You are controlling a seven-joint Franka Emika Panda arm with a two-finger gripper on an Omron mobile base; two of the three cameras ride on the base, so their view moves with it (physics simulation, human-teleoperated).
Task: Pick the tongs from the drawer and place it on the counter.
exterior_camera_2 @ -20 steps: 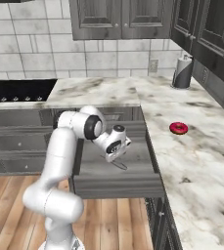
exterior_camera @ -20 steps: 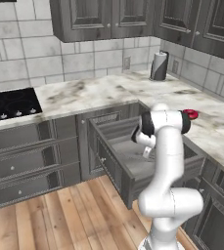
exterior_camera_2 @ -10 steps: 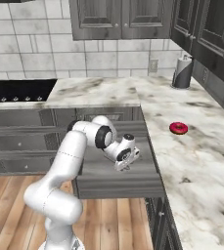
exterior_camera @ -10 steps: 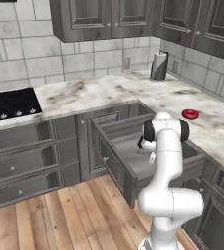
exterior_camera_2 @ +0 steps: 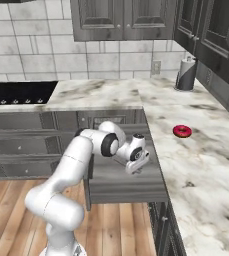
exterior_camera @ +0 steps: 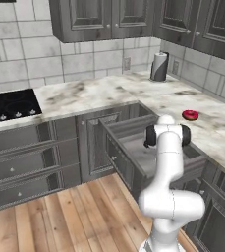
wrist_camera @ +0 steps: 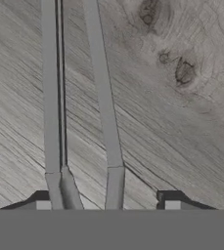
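gripper (wrist_camera: 103, 205) down in the drawer (exterior_camera_2: 126, 187) | tongs (wrist_camera: 77, 97) flat on drawer floor, arms between the fingertips | grip: can't tell

The tongs (wrist_camera: 79, 97) are running off the hand view's top edge, their joined end lying out of sight.

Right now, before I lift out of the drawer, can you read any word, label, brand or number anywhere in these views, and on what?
None: no readable text in any view.
The drawer, tongs, counter, red donut and the dark canister are all unmarked.
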